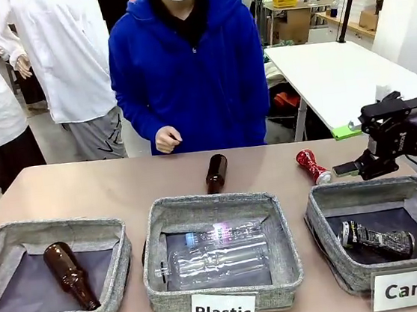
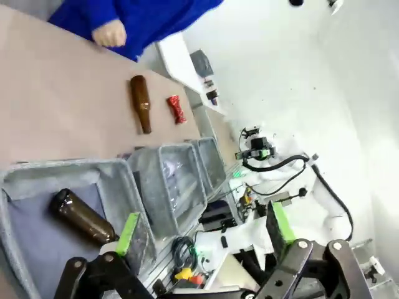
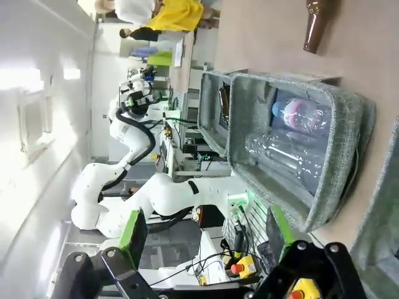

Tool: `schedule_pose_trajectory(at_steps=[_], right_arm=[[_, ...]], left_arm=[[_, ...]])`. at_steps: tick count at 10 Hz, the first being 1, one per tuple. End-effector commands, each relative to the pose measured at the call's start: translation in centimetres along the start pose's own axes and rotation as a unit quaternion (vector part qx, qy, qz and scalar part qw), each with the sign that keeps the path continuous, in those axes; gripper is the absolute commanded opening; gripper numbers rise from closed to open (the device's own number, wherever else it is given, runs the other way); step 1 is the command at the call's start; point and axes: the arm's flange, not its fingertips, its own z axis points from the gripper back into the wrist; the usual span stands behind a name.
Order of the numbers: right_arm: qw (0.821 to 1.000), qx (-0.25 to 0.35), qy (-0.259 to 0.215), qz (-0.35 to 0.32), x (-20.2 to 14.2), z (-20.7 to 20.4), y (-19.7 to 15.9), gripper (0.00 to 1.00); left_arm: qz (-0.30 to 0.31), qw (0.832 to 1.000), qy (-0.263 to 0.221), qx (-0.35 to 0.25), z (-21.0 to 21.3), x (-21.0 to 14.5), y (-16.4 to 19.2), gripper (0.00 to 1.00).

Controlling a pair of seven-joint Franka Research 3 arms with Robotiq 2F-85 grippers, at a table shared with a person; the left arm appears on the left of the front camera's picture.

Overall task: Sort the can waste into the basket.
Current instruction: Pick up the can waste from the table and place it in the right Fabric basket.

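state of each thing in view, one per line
black printed metal can: lying inside grey woven Can basket
shiny red metal can: lying on table, outside basket
brown glass bottle: lying on table
second brown glass bottle: lying in Bottle basket
left gripper: open, empty
right gripper: open, empty

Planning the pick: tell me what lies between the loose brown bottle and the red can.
Only bare table, in the front view, between the brown bottle and the red can.

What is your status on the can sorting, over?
Left gripper open, right gripper open, both empty. Black can in Can basket; red can lying on table behind it, close to right gripper. Loose brown bottle lies apart, not in the way.
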Motion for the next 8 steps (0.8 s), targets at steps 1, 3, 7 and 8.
schedule_pose_trajectory(at_steps=[1, 3, 7, 8], right_arm=[[1.0, 0.008, 0.0, 0.014, -0.36, 0.38, 1.25, 1.0], [1.0, 0.008, 0.0, 0.014, -0.36, 0.38, 1.25, 1.0], [1.0, 0.008, 0.0, 0.014, -0.36, 0.38, 1.25, 1.0], [1.0, 0.008, 0.0, 0.014, -0.36, 0.38, 1.25, 1.0]], left_arm=[[-0.003, 0.996, 0.068, 0.055, -1.26, -0.61, -1.14, 1.0], [-0.003, 0.996, 0.068, 0.055, -1.26, -0.61, -1.14, 1.0], [-0.003, 0.996, 0.068, 0.055, -1.26, -0.61, -1.14, 1.0], [-0.003, 0.996, 0.068, 0.055, -1.26, -0.61, -1.14, 1.0]])
